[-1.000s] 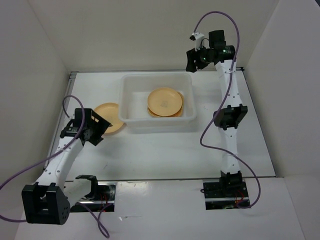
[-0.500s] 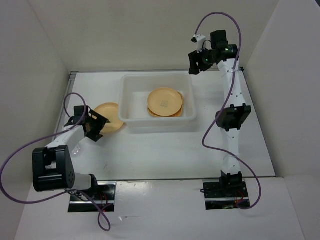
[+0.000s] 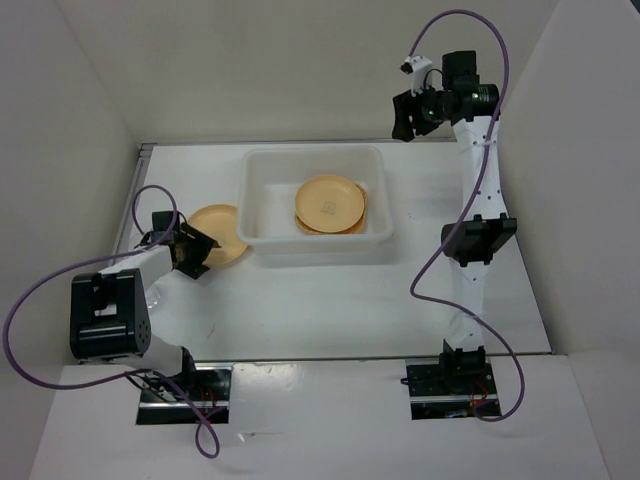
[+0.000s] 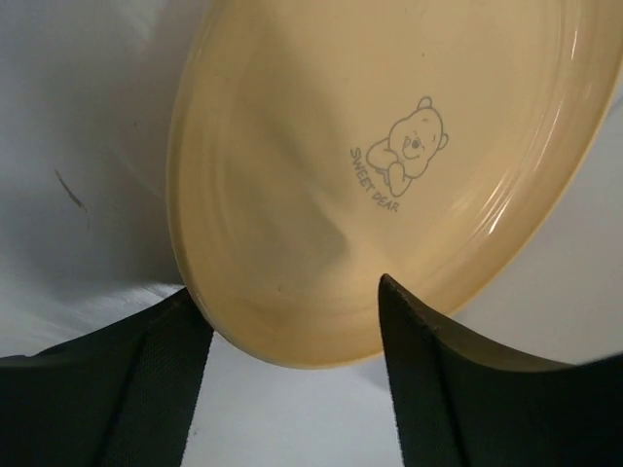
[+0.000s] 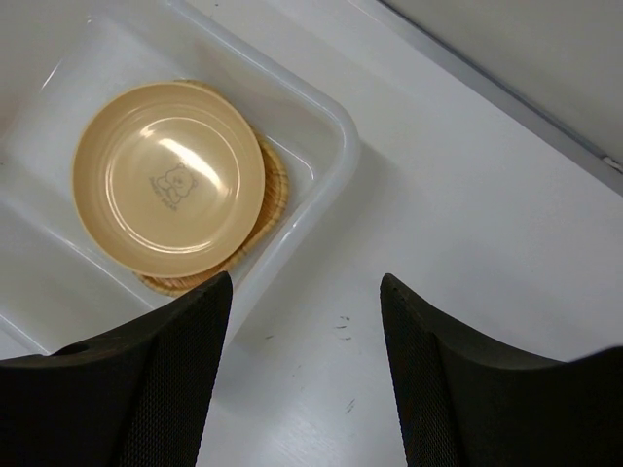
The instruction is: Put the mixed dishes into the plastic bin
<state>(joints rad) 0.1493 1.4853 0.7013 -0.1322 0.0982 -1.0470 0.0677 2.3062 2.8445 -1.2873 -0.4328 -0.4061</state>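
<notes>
- Down low on the left, the left fingers [image 4: 107, 389] are spread wide at the near rim of a round tan-yellow plate [image 4: 370, 165], one finger on each side of its edge and no pinch on it.
- That plate lies flat on the white table [image 3: 330, 300], just beside the left wall of the large translucent white plastic bin [image 3: 262, 200] and outside it.
- The left wrist view shows its centre mark: a little line-drawn bear, and under it curved writing that reads "SWEET" plus a word that looks like "DEAR".
- Inside the bin, a second round tan-yellow plate [image 5: 170, 180] sits on top of an orange-tan woven-textured plate [image 5: 270, 195], whose edge peeks out on one side.
- The same bear shows on the binned plate; its lettering is too small to read.
- High at the far right, the right fingers [image 5: 127, 379] hang spread apart with nothing between them, above the bin's corner and the bare table.
</notes>
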